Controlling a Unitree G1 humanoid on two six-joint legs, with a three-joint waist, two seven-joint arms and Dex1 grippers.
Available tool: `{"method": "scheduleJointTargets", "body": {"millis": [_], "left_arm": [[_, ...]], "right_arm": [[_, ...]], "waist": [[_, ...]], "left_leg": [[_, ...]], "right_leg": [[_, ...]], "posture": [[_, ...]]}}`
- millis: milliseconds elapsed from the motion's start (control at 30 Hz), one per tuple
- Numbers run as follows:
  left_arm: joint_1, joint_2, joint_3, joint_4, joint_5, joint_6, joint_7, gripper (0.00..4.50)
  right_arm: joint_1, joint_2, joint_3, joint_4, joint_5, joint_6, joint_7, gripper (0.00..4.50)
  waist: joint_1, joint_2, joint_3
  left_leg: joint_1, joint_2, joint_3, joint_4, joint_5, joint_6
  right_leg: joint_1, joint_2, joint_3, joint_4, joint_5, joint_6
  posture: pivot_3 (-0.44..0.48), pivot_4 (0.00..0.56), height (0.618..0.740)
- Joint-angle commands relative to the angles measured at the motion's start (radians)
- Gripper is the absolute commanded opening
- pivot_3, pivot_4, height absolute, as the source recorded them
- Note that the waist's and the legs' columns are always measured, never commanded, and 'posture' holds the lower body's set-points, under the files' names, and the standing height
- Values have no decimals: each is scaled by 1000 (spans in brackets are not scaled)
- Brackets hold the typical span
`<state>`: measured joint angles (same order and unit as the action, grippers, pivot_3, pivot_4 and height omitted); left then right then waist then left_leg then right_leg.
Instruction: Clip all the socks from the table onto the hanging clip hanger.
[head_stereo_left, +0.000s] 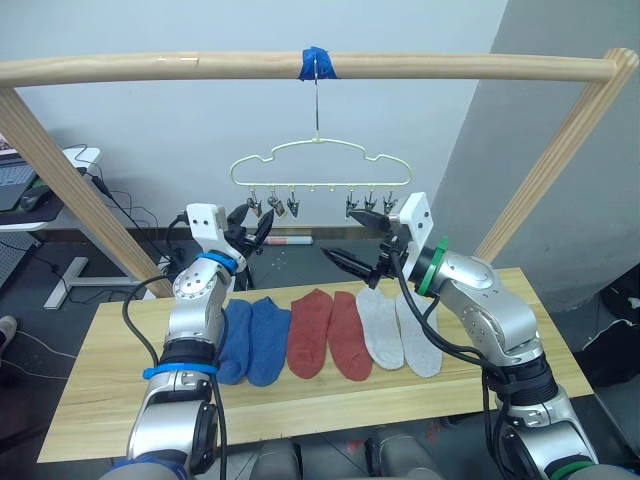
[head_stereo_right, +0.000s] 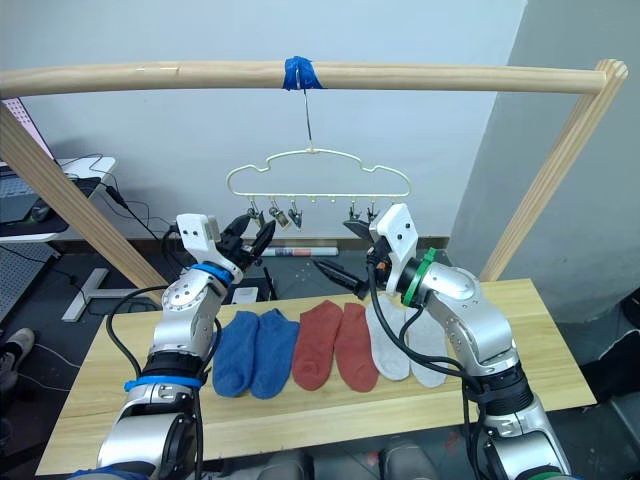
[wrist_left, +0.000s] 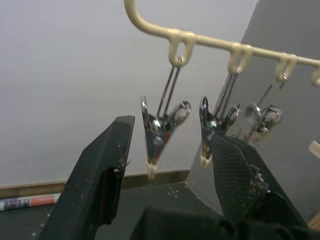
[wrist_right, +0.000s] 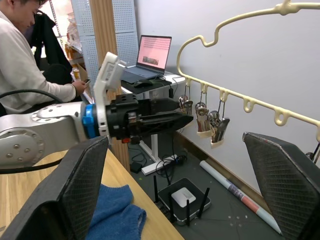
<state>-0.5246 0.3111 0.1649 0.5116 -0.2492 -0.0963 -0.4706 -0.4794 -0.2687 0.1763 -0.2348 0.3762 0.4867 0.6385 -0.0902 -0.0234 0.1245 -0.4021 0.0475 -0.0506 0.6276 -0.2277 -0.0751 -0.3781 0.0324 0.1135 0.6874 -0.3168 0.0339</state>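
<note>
Six socks lie in a row on the table: a blue pair, a red pair and a grey pair. Above them the cream clip hanger hangs by its hook. My left gripper is raised at the hanger's left clips, open and holding nothing. In the left wrist view a metal clip hangs between its fingers without touching them. My right gripper hovers over the grey socks below the right clips, wide open and empty.
The hanger's hook hangs from a thick wooden rail at a blue tape mark, and slanted posts stand at both ends of the table. A seated person and a laptop are behind the table on the left.
</note>
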Motion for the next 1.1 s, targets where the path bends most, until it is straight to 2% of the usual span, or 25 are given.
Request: {"method": "scheduleJointTargets", "body": {"millis": [33,167,300,600,1100], "left_arm": [[7,18,18,-80,-12,16,2,2717],[11,21,26,-76,-9,22,17,2717],[-48,23,26,32,10,-18,34,2717],[-125,17,42,139,1,-59,28,2717],[-166,6,41,187,5,-98,14,2717]], "right_arm": [[-13,0,-20,-47,15,-4,0,4500],[-13,0,-19,-49,16,-3,1,4500],[-21,1,-14,-45,11,-3,2,4500],[-22,-3,-22,-61,15,10,-4,4500],[-20,-11,-25,-58,11,7,-9,4500]], "waist": [[0,0,0],[0,0,0],[0,0,0],[-1,0,1],[-9,-1,5]], "left_leg": [[0,0,0,0,0,0],[0,0,0,0,0,0],[0,0,0,0,0,0],[0,0,-1,0,0,0],[0,0,-1,0,0,0]], "right_leg": [[0,0,0,0,0,0],[0,0,0,0,0,0],[0,0,-1,0,0,0],[0,0,-1,0,0,0],[0,0,-1,0,0,0]], "posture": [[-86,120,740],[-84,120,740],[-89,121,740],[-106,119,740],[-108,126,740]]}}
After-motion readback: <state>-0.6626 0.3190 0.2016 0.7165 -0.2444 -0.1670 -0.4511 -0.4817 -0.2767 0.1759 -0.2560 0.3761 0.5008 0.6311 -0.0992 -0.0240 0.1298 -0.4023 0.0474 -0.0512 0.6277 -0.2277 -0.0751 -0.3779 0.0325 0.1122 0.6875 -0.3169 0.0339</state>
